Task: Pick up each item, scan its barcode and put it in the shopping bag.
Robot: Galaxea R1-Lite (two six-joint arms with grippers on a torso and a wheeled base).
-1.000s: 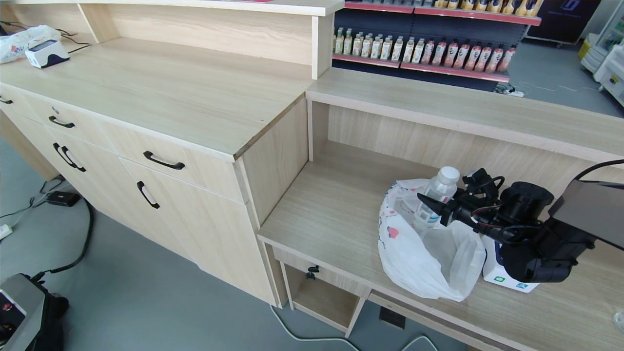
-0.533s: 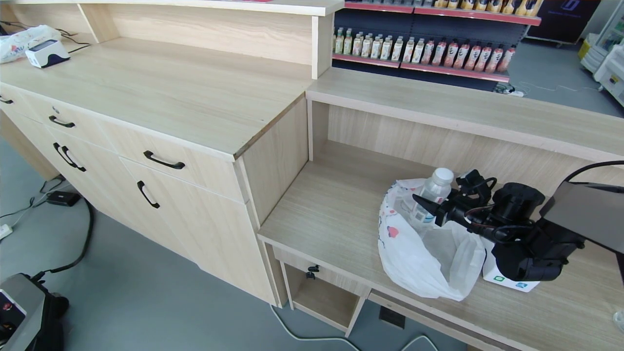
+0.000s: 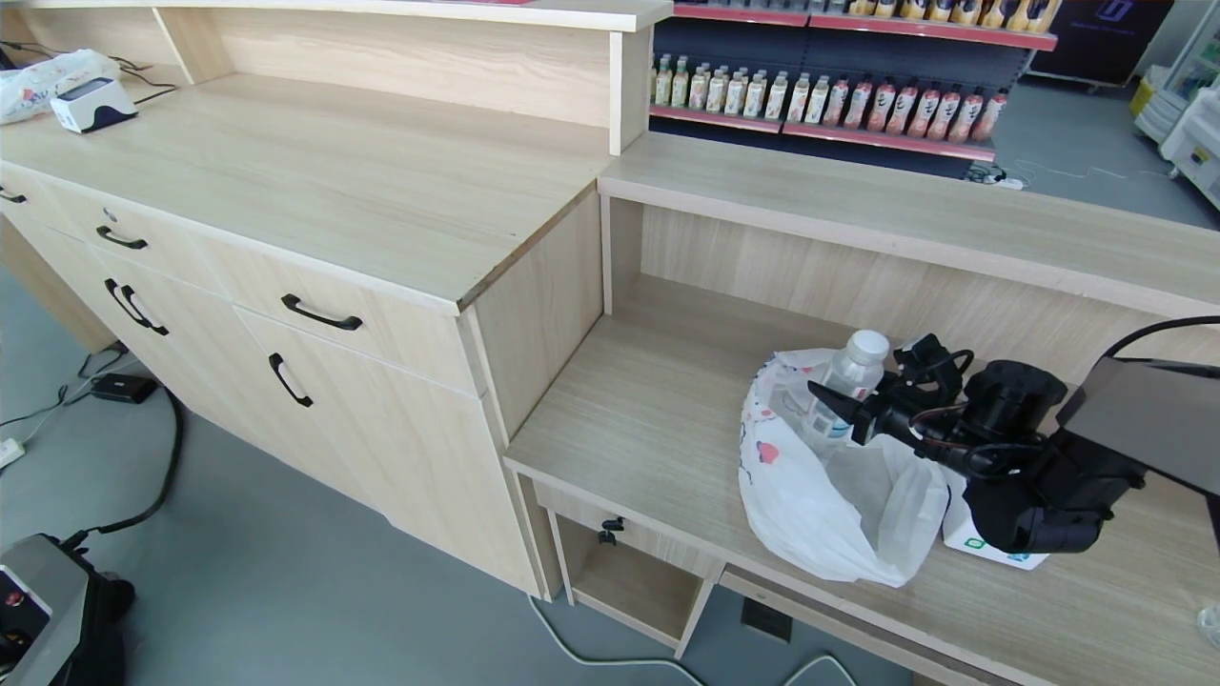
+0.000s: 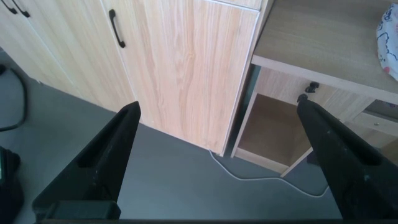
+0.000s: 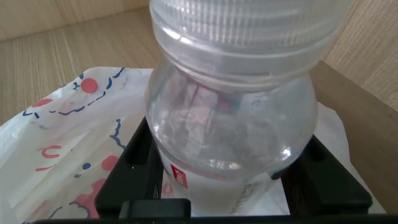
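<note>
A clear plastic water bottle [image 3: 843,383] with a white cap is held in the mouth of the white patterned shopping bag [image 3: 820,486] on the lower counter. My right gripper [image 3: 851,405] is shut on the bottle, its black fingers on either side of the body. In the right wrist view the bottle [image 5: 233,118] stands close up, with the bag [image 5: 62,143] just behind it. My left gripper [image 4: 217,155] hangs open over the grey floor in front of the cabinet, with nothing between its fingers.
A white box [image 3: 991,548] sits on the counter [image 3: 648,419] beside the bag, under my right arm. A scanner [image 3: 91,103] and another bag [image 3: 43,81] lie at the far left of the upper counter. Shelves of bottles [image 3: 820,95] stand behind.
My right gripper has kept the bottle in nearly the same place, in the bag's mouth. It has barely moved in the last half second.
</note>
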